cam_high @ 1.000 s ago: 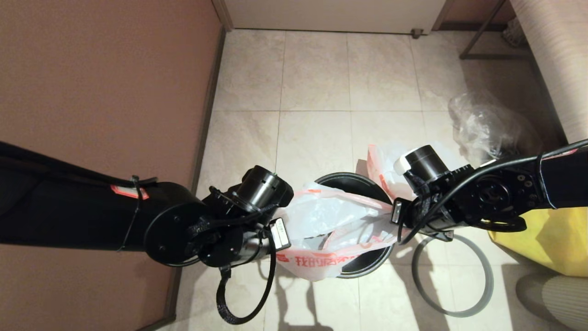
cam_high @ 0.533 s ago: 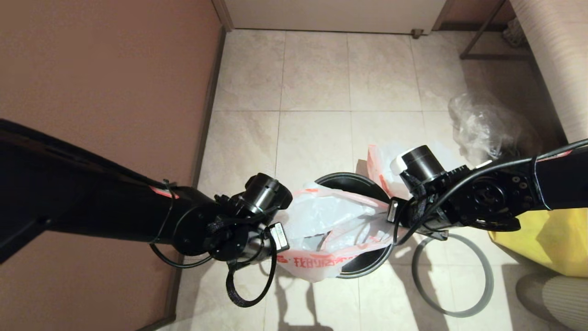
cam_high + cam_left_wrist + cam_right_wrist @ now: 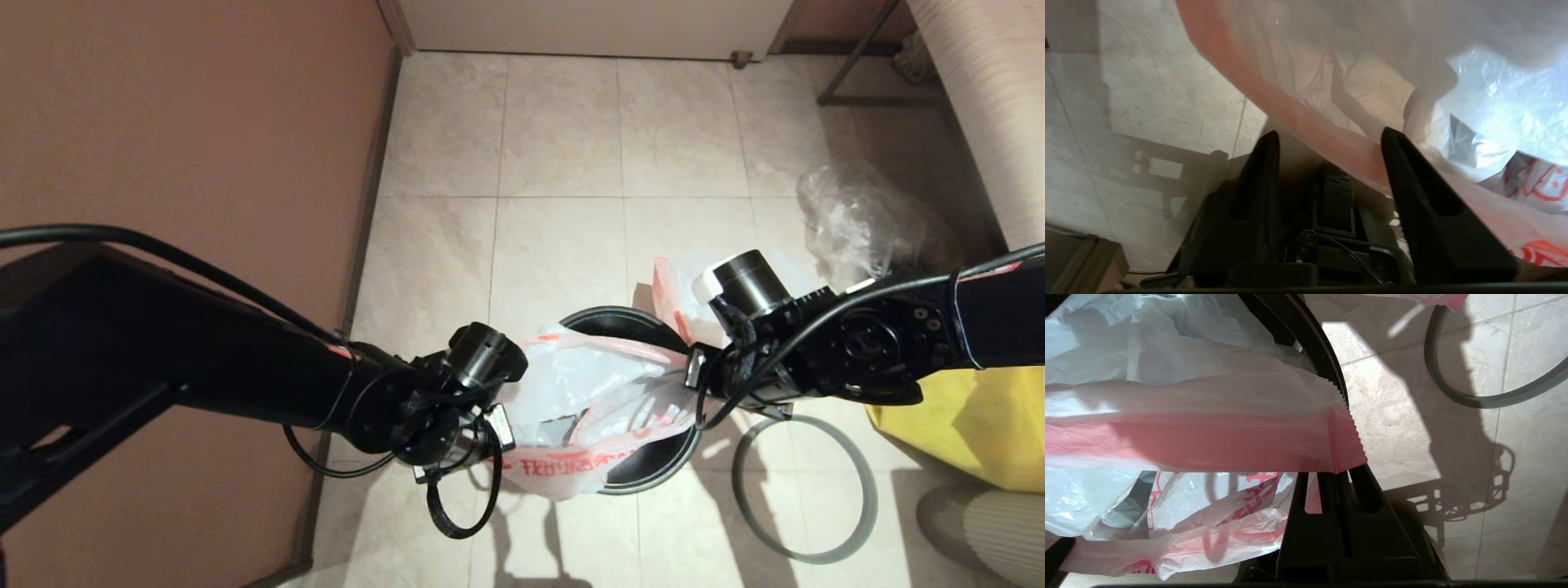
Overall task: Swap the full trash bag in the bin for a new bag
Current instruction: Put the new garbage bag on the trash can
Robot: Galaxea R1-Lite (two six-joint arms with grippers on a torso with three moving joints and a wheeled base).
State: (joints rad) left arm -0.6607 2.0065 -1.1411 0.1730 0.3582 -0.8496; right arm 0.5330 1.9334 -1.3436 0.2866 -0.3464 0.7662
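Close to us, our left gripper (image 3: 1331,139) is spread apart, with the new bag (image 3: 588,400) edge lying between its fingers. Our right gripper (image 3: 1337,473) pinches the other edge, so the bag stays stretched over the bin (image 3: 645,474). Farther back sits the full trash bag (image 3: 686,294).

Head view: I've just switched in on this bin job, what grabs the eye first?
The new bag is stretched across the mouth of the bin, between the two grippers. The right gripper is shut on its orange-pink edge; the left gripper stands open with the opposite edge lying between its fingers. The grey rim ring lies on the floor right of the bin, the full trash bag just behind.
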